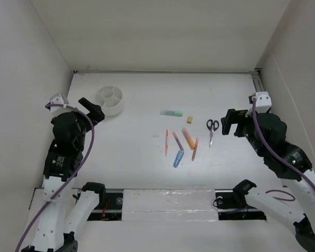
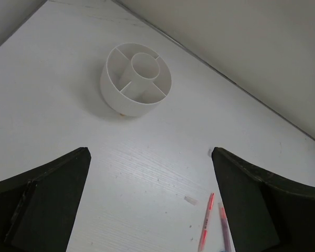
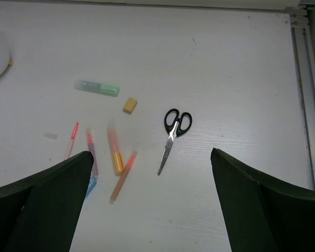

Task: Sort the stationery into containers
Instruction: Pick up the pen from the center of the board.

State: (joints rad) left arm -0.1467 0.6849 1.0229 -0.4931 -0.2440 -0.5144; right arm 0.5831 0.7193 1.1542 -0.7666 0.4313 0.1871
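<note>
The round white tub (image 1: 109, 100) with inner dividers stands at the back left; it also shows in the left wrist view (image 2: 136, 80), empty. The stationery lies mid-table: a pale green bar (image 1: 171, 112), a tan block (image 1: 189, 119), black-handled scissors (image 1: 211, 130), a red pen (image 1: 166, 142), a pink pen (image 1: 177, 140), orange pens (image 1: 188, 138) and a blue marker (image 1: 178, 158). The right wrist view shows the scissors (image 3: 173, 135) and the green bar (image 3: 97, 87). My left gripper (image 1: 94, 111) is open and empty beside the tub. My right gripper (image 1: 230, 123) is open and empty, right of the scissors.
White walls enclose the table on the left, back and right. A metal rail (image 1: 258, 84) runs along the back right corner. A small clear scrap (image 2: 191, 200) lies near the red pen. The arm bases (image 1: 163, 202) sit at the near edge.
</note>
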